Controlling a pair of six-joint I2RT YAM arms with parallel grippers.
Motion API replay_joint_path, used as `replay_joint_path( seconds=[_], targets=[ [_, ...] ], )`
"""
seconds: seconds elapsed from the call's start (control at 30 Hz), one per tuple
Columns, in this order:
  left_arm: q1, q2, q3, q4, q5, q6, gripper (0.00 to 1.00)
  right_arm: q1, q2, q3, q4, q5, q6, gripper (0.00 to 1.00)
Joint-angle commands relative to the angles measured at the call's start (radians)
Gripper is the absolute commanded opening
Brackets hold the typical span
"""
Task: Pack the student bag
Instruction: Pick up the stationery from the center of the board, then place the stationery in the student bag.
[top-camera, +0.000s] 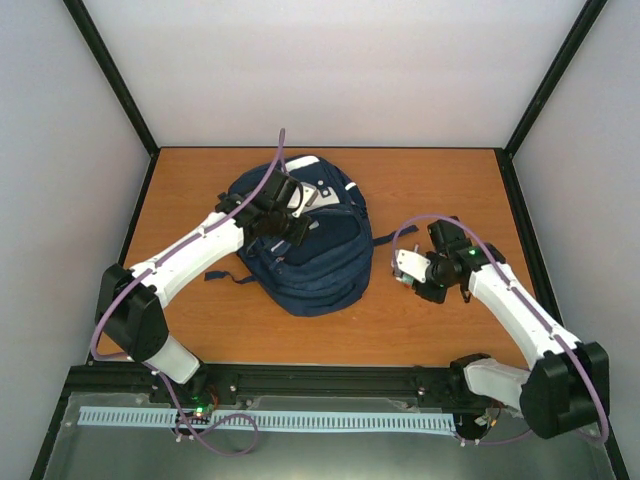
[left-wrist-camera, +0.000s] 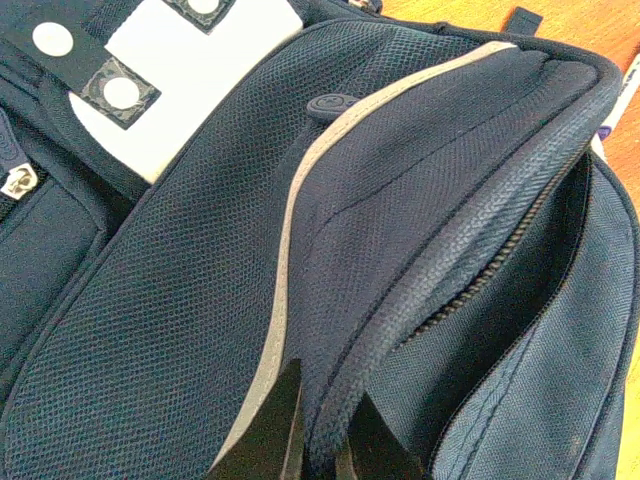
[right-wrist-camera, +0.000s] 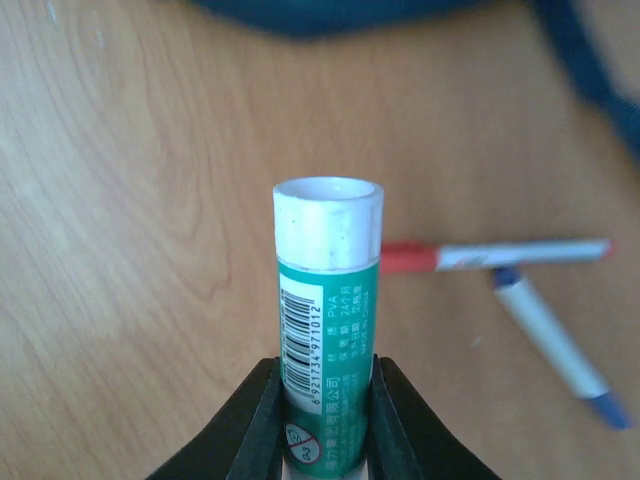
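Two sets of jaws, both engaged. Left jaws: closed on the zipped edge of the backpack's (top-camera: 310, 260) pocket flap (left-wrist-camera: 450, 150), seemingly lifting it so the mouth gapes for loading. Right jaws: clamped around a green glue stick (right-wrist-camera: 328, 270), white cap outward, at 3 o'clock of the backpack, likely next in. Backpack: flat, mid-counter (top-camera: 430, 180). Red pen (right-wrist-camera: 500, 253) and blue pen (right-wrist-camera: 555, 340): loose on the counter, 3 o'clock of the stick.

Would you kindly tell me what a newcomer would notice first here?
The navy student bag lies in the middle of the table, the left gripper pinching the fabric at its opening. To its right, the right gripper grips a green-and-white glue stick; a red pen and a blue pen lie beyond it.
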Motion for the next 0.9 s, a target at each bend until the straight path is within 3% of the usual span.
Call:
replay_joint_path(
  seconds=[0.0, 0.27, 0.5, 0.87],
  targets=[
    [0.004, -0.039, 0.074, -0.006, -0.05, -0.032, 0.01, 0.09, -0.064, 0.088, -0.02, -0.031, 0.047, 0.13],
    [0.004, -0.068, 0.095, -0.044, -0.029, -0.049, 0.02, 0.305, -0.081, 0.176, 0.056, 0.142, 0.056, 0.11],
    [0.004, -0.087, 0.095, -0.045, -0.036, -0.048, 0.02, 0.457, -0.092, 0.186, 0.228, 0.266, 0.026, 0.1],
    [0.004, -0.095, 0.092, -0.039, -0.019, -0.054, 0.02, 0.664, 0.083, 0.239, 0.414, 0.506, -0.115, 0.09]
  ],
)
